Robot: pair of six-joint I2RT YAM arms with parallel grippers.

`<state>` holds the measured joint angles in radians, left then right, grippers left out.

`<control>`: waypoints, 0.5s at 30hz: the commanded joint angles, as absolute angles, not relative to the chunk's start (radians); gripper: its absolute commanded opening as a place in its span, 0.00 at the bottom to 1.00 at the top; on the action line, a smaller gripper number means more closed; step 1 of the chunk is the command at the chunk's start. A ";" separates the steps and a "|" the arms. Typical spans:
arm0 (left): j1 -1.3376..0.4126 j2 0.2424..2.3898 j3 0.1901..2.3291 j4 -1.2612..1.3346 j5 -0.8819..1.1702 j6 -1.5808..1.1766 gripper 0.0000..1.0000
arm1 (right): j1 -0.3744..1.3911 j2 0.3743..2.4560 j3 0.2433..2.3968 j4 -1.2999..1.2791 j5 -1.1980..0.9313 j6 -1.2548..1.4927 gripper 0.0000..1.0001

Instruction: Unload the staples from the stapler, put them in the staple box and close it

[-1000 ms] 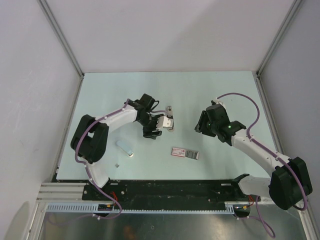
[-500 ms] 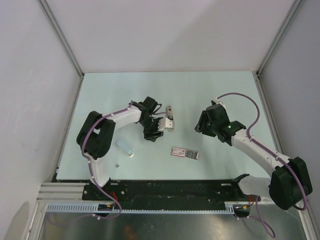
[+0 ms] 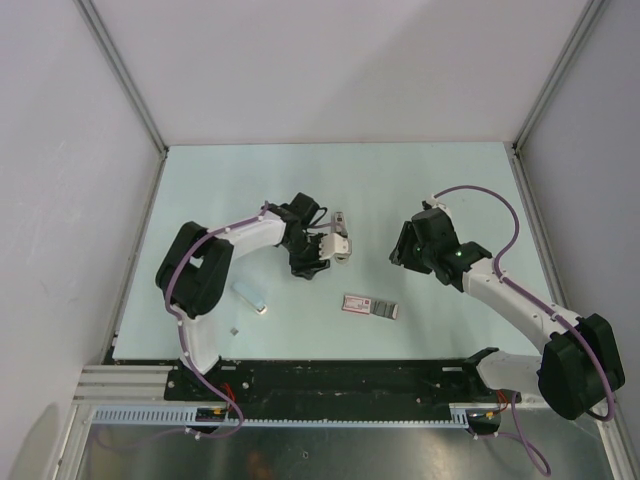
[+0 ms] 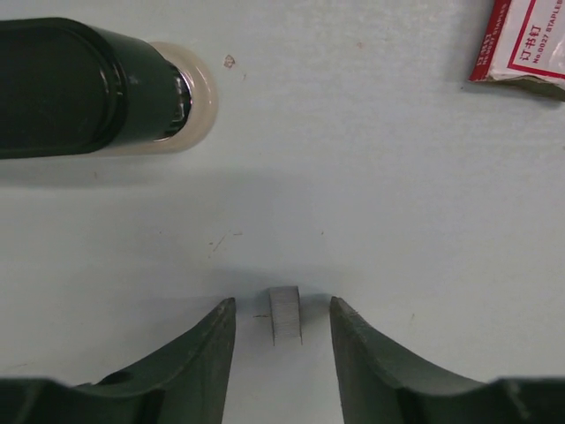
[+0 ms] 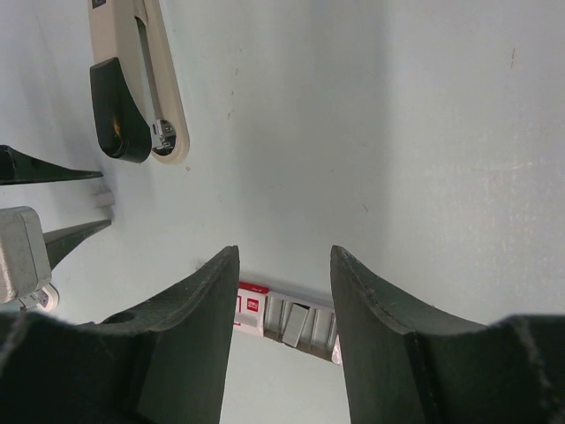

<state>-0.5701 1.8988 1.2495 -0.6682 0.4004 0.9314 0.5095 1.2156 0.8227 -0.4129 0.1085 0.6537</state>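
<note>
Item: staple strip [image 4: 285,315], flat on table [image 4: 424,221], 5 o'clock of stapler [image 4: 79,88], between spread fingers of left gripper [image 4: 282,305], untouched. Also: right gripper [image 5: 284,252], spread, empty. Handling: centre, lower fully, pinch both flanks gently, lift level; likely crumbles if squeezed.

Robot test cell in a lab.
Plain white panels [image 3: 340,70] on metal posts [image 3: 123,78] wall in the pale green table [image 3: 400,180] on three sides; a slotted aluminium rail [image 3: 330,415] runs along its near edge.
</note>
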 commanded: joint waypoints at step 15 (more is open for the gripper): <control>-0.599 1.914 1.263 -0.654 0.418 0.890 0.21 | 0.521 1.213 0.819 -0.385 0.129 0.655 0.50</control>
<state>-0.5804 1.9022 1.2503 -0.6449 0.3939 0.9154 0.5144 1.2156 0.8192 -0.4122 0.1150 0.6537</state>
